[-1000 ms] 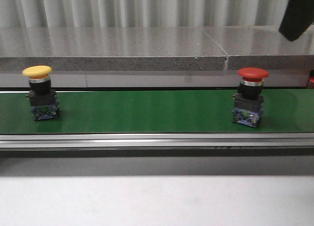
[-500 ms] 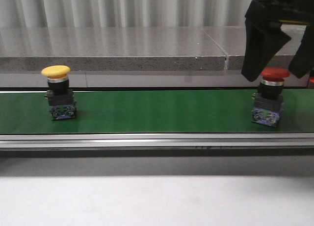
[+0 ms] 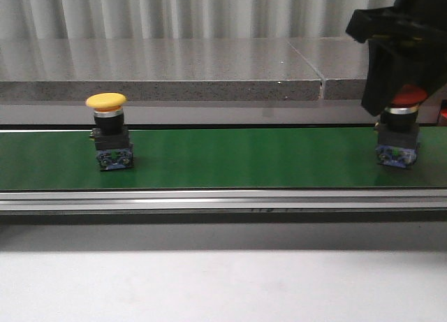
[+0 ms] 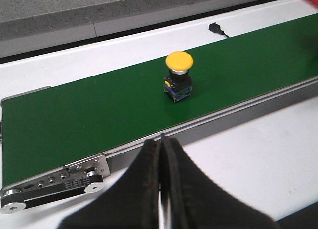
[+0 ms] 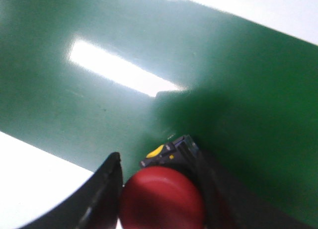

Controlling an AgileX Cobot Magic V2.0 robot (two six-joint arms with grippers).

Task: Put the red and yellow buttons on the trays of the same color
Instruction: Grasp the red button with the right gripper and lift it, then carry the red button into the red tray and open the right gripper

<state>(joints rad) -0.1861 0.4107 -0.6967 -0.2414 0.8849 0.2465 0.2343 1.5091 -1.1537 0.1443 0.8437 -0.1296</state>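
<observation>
Front view shows the red button upright just above the right end of the green belt, with the right gripper holding its cap — the jaws spread, one on each side. The yellow button stands upright toward the belt's left end. The left gripper hangs beyond the belt's near edge, jaws pressed together.

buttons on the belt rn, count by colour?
Yellow button: 1
Red button: 0, it's lifted off the belt between the right gripper fingers
Total: 1
</observation>
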